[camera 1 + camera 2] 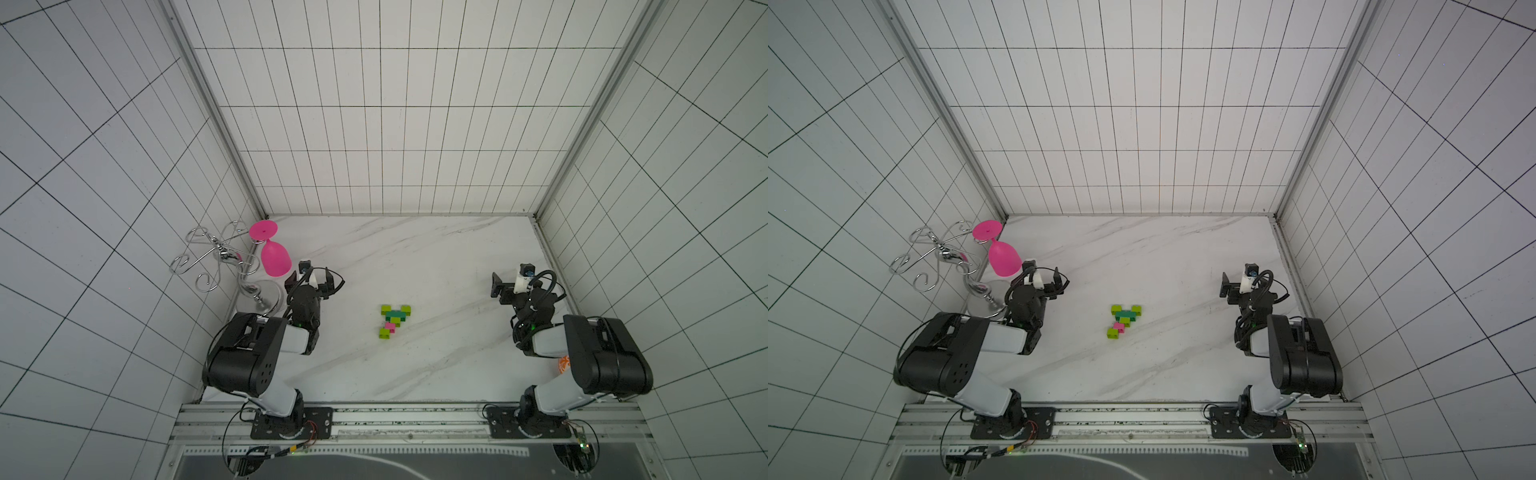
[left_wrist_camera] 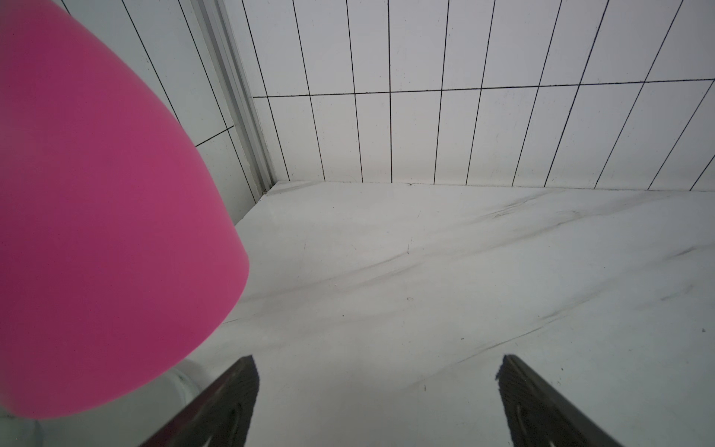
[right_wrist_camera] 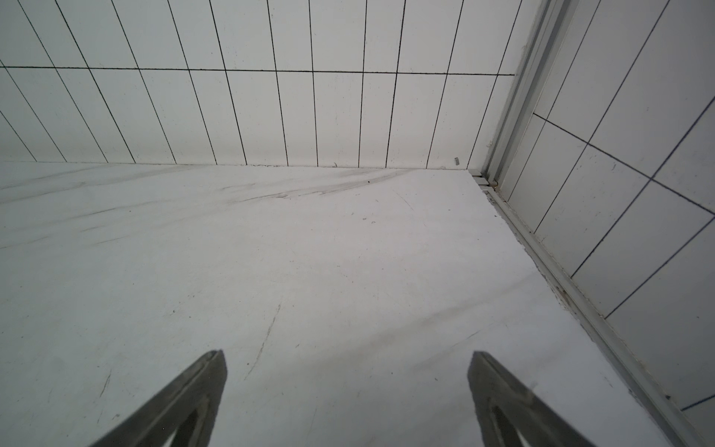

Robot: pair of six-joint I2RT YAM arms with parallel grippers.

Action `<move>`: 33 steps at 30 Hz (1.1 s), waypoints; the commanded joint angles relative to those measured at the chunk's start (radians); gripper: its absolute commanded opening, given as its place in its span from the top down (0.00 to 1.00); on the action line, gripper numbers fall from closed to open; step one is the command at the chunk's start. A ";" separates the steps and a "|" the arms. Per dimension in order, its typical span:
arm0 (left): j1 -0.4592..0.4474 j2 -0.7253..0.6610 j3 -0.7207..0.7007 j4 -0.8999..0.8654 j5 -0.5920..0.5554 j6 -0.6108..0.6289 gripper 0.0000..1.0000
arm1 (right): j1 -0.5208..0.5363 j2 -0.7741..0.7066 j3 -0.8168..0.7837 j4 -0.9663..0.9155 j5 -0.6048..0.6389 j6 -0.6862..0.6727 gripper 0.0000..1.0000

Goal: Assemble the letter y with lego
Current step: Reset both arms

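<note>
The letter y (image 1: 394,321) lies flat on the marble table (image 1: 436,257), about midway between the two arms, as seen in both top views. Its two lime tips (image 1: 386,309) point toward the back wall. They are joined by the dark green crossbar (image 1: 395,318). The stem is formed by the pink brick (image 1: 390,326) and a lime brick (image 1: 384,332), and it slants toward the left arm.

The left gripper (image 2: 377,371) is shown with its jaws apart and nothing between them. It is close beside the pink goblet (image 2: 108,216), which is hung inverted on a wire rack (image 1: 208,257).

The right gripper (image 3: 346,367) is likewise spread and empty, well apart from the bricks.
</note>
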 commanded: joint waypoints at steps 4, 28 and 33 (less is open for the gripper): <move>-0.004 -0.006 0.002 0.025 0.000 0.007 0.37 | -0.018 -0.083 0.033 -0.004 0.131 0.013 0.42; 0.286 0.141 0.110 0.070 -0.342 0.039 0.37 | -0.180 -0.583 -0.297 0.372 0.433 0.103 0.01; 0.469 0.172 0.048 0.222 -0.357 0.025 0.27 | -0.257 -0.807 -0.597 0.773 0.614 0.197 0.00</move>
